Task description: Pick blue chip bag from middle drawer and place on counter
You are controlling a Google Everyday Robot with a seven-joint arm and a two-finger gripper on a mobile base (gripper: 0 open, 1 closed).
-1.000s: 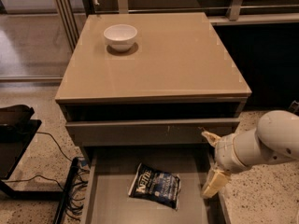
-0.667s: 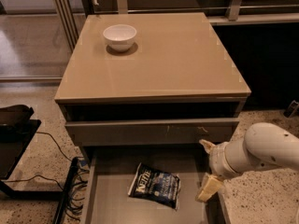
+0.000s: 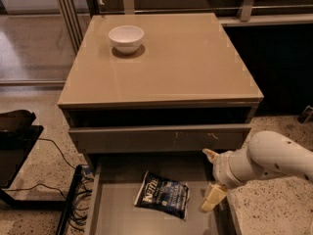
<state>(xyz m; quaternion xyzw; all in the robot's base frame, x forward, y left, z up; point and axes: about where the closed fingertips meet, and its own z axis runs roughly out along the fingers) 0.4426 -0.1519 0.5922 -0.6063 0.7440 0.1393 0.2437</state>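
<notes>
Cream-fingered gripper (image 3: 212, 177) is spread wide, gripping nothing. It hangs over the middle drawer (image 3: 117, 219), beside the blue chip bag (image 3: 163, 200).

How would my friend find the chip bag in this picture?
Find the beige counter with a white bowl, then look down to the open grey middle drawer. The blue chip bag lies there beside the gripper, dark with white lettering.

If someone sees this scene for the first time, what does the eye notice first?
The white arm at the lower right, with its tool open over the right side of the pulled-out middle drawer. Beside it, the blue chip bag lies flat on the drawer floor. On the counter, a white bowl stands near the far left corner.
</notes>
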